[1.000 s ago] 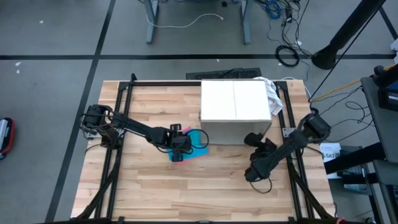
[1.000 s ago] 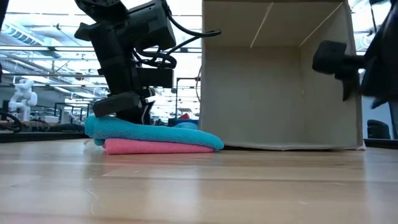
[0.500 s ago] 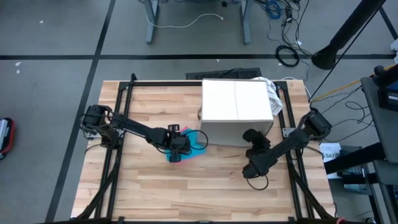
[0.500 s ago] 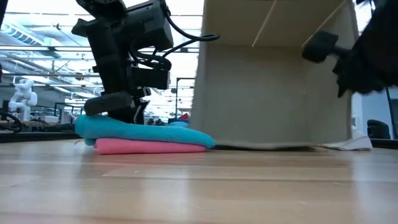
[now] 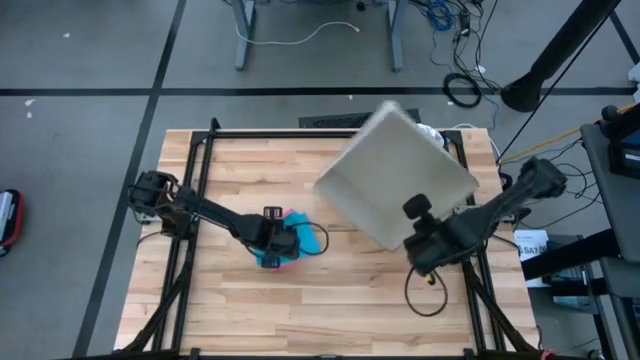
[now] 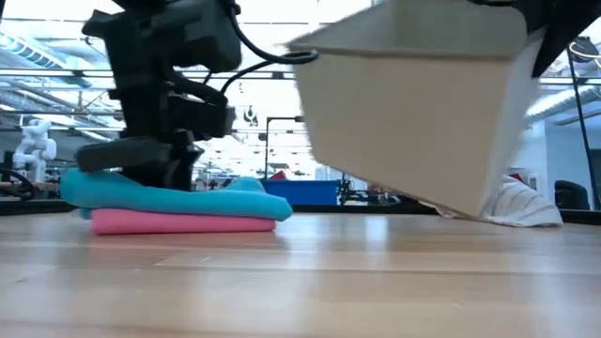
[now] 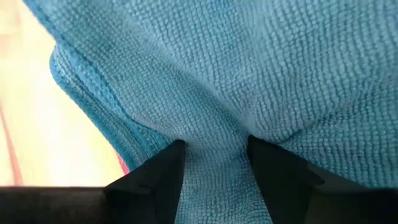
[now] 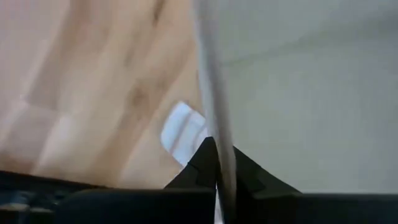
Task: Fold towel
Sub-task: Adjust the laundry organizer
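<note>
Low view shows pink towel [image 6: 178,222] beneath blue towel [image 7: 249,74]; left gripper [image 7: 214,163] fingers pinch blue towel; right gripper [image 8: 217,163] fingers clamp box [image 5: 395,175] wall.

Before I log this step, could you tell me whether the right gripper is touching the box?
Touching. In the right wrist view the right gripper is shut on the box wall, its edge pinched between the fingers.

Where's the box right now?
In the high view the box sits right of centre at the table's far side, tilted and partly off the wood, its wall pinched by the right end effector, with the stacked towels to its left.
</note>
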